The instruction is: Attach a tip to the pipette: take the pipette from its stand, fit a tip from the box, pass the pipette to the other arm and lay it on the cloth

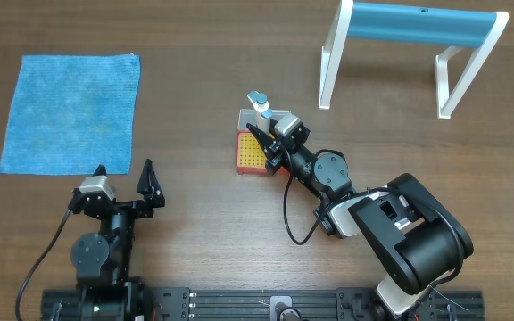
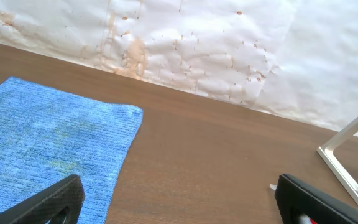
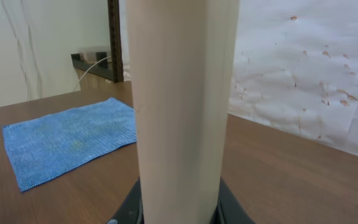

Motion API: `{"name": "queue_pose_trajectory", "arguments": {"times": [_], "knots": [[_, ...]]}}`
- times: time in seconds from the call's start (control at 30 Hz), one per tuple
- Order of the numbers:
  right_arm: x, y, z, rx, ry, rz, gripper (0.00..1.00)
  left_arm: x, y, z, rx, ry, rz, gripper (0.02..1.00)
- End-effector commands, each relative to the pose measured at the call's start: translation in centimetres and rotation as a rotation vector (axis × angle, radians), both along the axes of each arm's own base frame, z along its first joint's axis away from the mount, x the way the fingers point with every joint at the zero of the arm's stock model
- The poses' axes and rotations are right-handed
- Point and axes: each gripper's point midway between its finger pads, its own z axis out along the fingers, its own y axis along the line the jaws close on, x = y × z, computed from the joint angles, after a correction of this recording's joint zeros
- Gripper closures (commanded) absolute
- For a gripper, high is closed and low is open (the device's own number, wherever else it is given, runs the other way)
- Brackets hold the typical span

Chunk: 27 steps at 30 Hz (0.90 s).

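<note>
A: Anything in the box [image 1: 251,152]?
B: Hard to say tip by tip. Orange walls, a yellow grid on top, dotted in fine rows. Sits on the table [image 1: 203,223] near the middle, partly covered by the right arm [image 1: 328,174] from above.
A: And the right jaws?
B: Pinching the pipette [image 1: 262,110]. Held upright at the far edge of the box, with a pale blue knob [image 1: 257,96] on top. Lower end hidden, so no telling about a tip.
A: From the right wrist?
B: Looks like a smooth cream cylinder, round and matte, rising from between dark fingers [image 3: 128,210] at its foot.
A: And the left jaws?
B: Spread wide, gripping nothing. Black and wedge-shaped, high over bare wood just beside the near right corner of the cloth [image 1: 71,116], well apart from the pipette.
A: About that cloth?
B: Blue, finely ribbed weave, roughly rectangular, soft-looking. Lies flat at the far left of the table, edges a little uneven.
A: And the stand [image 1: 413,53]?
B: White flat-sided legs, a light blue bar across the top, hard and glossy. Stands at the far right, well apart from the box.
A: The table itself?
B: Dark brown, smooth, with a straight wood grain.
A: Behind it, from the wrists?
B: Crinkled white sheeting [image 2: 229,56], spotted and stained brown in places.
</note>
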Motion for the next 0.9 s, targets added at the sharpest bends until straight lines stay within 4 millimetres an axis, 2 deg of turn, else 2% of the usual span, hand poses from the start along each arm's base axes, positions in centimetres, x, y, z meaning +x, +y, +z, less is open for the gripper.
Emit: {"name": "queue_pose_trajectory", "arguments": {"times": [0.03,0.1,0.13,0.23,0.3,0.4,0.47,0.57,0.67,0.7,0.77,0.8,0.87,0.9], "knots": [[-1.0,-0.1,-2.9,-0.030,0.078,0.020,0.917,0.0,0.0,-0.1,-0.009,0.000,-0.002,0.027],[-0.8,0.1,-1.2,-0.007,0.039,0.021,0.919,0.0,0.0,-0.1,-0.009,0.000,-0.002,0.027],[-0.6,0.2,0.8,0.018,-0.005,0.021,0.919,0.0,0.0,-0.1,-0.009,0.000,-0.002,0.027],[-0.7,0.1,4.7,0.068,-0.092,0.021,0.919,0.0,0.0,-0.1,-0.009,0.000,-0.002,0.029],[-1.1,-0.1,6.3,0.089,-0.126,0.022,0.919,0.0,0.0,-0.1,-0.009,0.000,-0.002,0.027],[-2.1,-0.1,8.7,0.115,-0.181,0.053,0.919,0.0,0.0,-0.1,-0.009,0.000,-0.002,0.027],[-3.7,0.7,10.4,0.117,-0.222,0.147,0.919,0.0,0.0,-0.1,-0.009,0.000,-0.002,0.027],[-5.3,1.9,12.5,0.064,-0.155,0.265,0.919,0.0,0.0,-0.1,-0.009,0.000,-0.002,0.027],[-6.5,1.4,14.3,-0.026,0.052,0.279,0.919,0.0,0.0,-0.1,-0.009,0.000,-0.002,0.027],[-7.1,1.0,14.6,-0.054,0.118,0.279,0.919,0.0,0.0,-0.1,-0.009,0.000,-0.002,0.027],[-8.1,0.3,13.7,-0.125,0.286,0.273,0.919,0.0,0.0,-0.1,-0.009,0.000,-0.002,0.027],[-8.5,0.1,12.7,-0.151,0.349,0.273,0.915,0.0,0.0,-0.1,-0.009,0.000,-0.002,0.027],[-9.6,0.2,9.4,-0.205,0.499,0.285,0.917,0.0,0.0,-0.1,-0.009,0.000,-0.002,0.027],[-9.9,0.3,8.6,-0.202,0.552,0.285,0.917,0.0,0.0,-0.1,-0.009,0.000,-0.002,0.027]]}}
